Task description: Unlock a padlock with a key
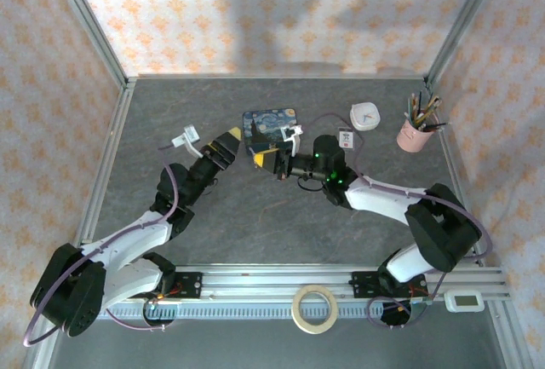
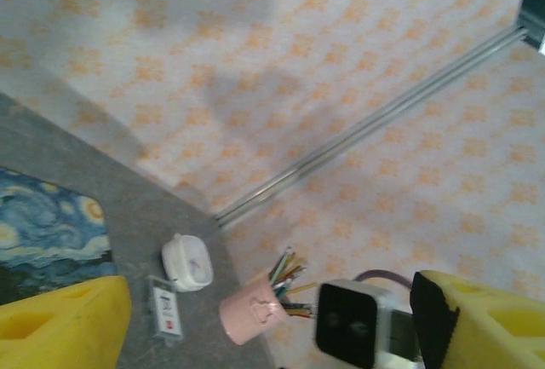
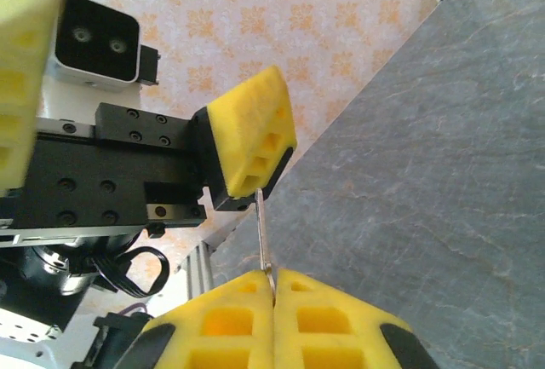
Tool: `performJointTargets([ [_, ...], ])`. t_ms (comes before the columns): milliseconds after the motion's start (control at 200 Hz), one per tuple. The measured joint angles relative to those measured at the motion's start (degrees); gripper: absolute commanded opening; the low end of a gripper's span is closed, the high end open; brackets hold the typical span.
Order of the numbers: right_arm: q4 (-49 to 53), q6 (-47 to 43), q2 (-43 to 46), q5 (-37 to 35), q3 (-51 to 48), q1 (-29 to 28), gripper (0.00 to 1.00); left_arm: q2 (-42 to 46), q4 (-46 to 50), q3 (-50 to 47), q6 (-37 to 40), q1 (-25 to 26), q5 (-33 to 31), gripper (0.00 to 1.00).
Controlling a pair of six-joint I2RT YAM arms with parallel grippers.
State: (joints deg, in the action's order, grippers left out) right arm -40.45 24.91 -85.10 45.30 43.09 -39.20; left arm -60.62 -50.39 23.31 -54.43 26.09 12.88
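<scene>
STEP: key is held, insertion judged not yet begun | RIGHT JAWS: clenched on the key [image 3: 264,241] at its lower end, shaft standing up from them | LEFT JAWS: spread wide, nothing held, one pad [image 3: 251,130] at the key's tip | PADLOCK: cannot be made out | NEXT: padlock must be found, key tip lined up with keyhole

Top view: bright, even, diffuse light from above. Soft grey shadows on back wall [image 1: 281,20], upper centre & upper right. Table [image 1: 255,233] matte, no glare.

Left wrist view: soft overall, wallpaper smeared. Yellow pads [image 2: 60,326] in lower corners out of focus.

Right wrist view: crisper, stone grain sharp at right. Pad at upper left [image 3: 25,62] blurred & pale. Small patch at top edge, beside the metal rail, washed out.
</scene>
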Motion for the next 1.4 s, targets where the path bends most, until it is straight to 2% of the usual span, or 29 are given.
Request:
performJointTargets([
  [170,6.4,-5.16,0.11,-2.08,1.92,0.0,0.0,-1.11,4.98,1.31,-2.21,-0.22,0.55,0.69],
  [275,11.74,-8.81,0.11,-4.76,3.82,-0.09,0.0,-2.32,5.51,1.44,-3.85,-0.22,1.55,0.68],
  [415,19.39,-16.13,1.16,-16.31,7.19,-1.79,0.0,-4.63,6.27,2.54,-6.73,-0.22,2.91,0.62],
  [586,24.63,-25.46,2.49,-31.23,9.99,-7.08,0.0,-8.57,6.12,3.65,-11.26,0.31,3.91,0.56],
  [756,27.12,-31.76,1.44,-39.23,11.74,-10.36,0.0,-10.88,7.32,6.36,-12.83,1.68,4.31,0.5],
  [941,28.94,-34.93,0.94,-42.58,11.8,-10.64,0.0,-10.88,7.43,7.3,-13.22,1.73,4.24,0.46],
  [1231,29.09,-36.39,0.94,-42.73,11.91,-11.04,0.0,-11.82,7.76,7.74,-13.25,1.99,4.24,0.45],
  [1401,29.07,-36.57,0.87,-42.12,12.15,-11.26,0.0,-13.57,8.02,8.09,-13.33,2.45,4.28,0.3],
])
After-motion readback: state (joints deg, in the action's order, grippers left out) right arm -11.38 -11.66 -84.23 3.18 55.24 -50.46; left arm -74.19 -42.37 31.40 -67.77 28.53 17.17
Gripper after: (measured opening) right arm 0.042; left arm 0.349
